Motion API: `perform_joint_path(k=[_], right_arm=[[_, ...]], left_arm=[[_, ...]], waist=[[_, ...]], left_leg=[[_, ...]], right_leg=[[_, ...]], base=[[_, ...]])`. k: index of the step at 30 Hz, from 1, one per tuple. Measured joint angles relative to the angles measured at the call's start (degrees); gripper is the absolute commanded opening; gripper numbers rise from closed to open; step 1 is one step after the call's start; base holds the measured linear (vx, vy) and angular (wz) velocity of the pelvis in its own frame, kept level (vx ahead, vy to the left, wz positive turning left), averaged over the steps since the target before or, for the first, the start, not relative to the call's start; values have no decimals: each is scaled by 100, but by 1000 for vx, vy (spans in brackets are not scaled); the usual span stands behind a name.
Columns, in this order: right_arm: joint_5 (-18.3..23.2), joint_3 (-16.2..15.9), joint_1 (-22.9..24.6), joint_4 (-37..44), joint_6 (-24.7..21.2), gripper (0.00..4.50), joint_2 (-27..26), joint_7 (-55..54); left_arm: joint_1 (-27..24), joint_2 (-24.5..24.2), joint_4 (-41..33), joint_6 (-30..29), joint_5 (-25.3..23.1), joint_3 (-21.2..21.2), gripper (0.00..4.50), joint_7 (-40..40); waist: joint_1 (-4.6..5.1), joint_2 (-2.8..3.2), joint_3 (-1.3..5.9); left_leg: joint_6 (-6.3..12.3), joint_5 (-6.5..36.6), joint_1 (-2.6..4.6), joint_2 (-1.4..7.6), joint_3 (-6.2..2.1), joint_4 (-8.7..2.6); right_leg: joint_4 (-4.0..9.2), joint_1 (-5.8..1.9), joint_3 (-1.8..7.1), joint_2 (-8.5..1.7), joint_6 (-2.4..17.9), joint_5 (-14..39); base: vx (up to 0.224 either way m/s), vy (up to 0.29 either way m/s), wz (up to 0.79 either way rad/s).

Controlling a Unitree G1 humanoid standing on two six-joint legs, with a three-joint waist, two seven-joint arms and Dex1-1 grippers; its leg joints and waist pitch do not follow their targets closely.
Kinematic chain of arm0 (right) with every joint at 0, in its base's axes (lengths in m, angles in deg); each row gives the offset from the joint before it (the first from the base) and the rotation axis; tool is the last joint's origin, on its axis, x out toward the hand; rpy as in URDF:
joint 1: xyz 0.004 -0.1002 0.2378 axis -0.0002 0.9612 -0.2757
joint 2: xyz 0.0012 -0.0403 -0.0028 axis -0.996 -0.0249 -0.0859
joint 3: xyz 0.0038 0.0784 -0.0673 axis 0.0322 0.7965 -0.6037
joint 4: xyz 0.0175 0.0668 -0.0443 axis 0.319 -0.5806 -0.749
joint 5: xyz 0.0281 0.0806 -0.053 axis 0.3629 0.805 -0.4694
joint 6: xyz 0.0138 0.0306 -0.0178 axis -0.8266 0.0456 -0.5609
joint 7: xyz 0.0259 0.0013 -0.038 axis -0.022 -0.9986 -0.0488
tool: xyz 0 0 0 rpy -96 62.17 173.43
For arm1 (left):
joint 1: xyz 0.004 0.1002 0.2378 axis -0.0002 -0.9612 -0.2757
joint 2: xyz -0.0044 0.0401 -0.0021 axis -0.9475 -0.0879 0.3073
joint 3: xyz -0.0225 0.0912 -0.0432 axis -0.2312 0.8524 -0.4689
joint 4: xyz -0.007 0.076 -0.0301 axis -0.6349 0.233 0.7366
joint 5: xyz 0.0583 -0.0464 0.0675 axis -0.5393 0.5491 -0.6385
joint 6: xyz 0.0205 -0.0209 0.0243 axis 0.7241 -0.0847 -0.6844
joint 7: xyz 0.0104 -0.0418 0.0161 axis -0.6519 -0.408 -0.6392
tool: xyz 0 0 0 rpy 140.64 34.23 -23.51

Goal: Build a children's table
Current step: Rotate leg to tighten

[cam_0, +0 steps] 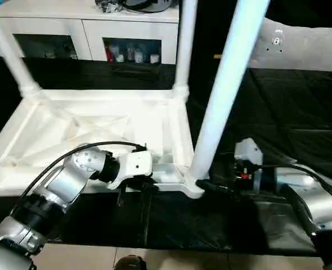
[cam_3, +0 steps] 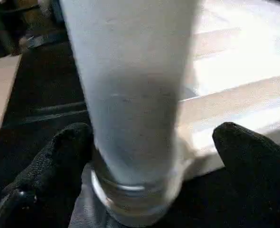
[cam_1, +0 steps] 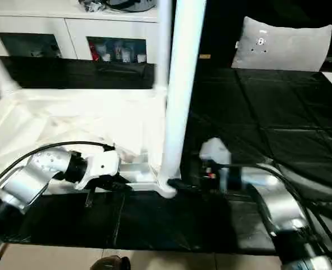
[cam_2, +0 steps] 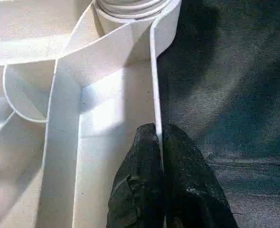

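Left gripper point(cam_2: 160, 142) pinches tabletop point(cam_0: 98, 121) rim; right gripper point(cam_3: 154, 156) wide around leg point(cam_0: 225, 90), contact unclear, top cropped.

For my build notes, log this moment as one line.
left gripper: shut on table top rim | right gripper: open around near-right leg base | legs standing: three

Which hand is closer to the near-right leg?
Right hand: its open fingers straddle the leg base. Left hand is shut on the tabletop rim beside that corner.
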State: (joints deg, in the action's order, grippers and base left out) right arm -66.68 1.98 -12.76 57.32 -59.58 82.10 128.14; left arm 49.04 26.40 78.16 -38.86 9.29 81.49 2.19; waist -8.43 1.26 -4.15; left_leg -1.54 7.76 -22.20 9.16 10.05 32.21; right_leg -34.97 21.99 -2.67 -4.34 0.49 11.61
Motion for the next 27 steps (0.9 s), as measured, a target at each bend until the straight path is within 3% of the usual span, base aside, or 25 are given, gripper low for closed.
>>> perform_joint_path(k=[4,20,27], right_arm=[[-24,-91,-36,-75,-100,449,-18,67],[-64,-196,-256,-454,-192,297,-199,262],[-27,-148,-232,-433,-339,275,-263,253]], left_arm=[[38,0,50,67,-12,27,0,-53],[78,10,159,190,-34,25,0,-113],[53,23,152,26,25,-35,0,-133]], waist=[[-6,0,0],[-5,0,0],[4,1,0]], left_leg=[[0,0,0,0,0,0],[-1,0,2,6,0,1],[-1,0,5,7,0,-1]], right_leg=[[0,0,0,0,1,0],[-7,0,-8,0,2,-1],[-7,0,-8,0,2,-1]], base=[[0,0,0],[0,0,0],[0,0,0]])
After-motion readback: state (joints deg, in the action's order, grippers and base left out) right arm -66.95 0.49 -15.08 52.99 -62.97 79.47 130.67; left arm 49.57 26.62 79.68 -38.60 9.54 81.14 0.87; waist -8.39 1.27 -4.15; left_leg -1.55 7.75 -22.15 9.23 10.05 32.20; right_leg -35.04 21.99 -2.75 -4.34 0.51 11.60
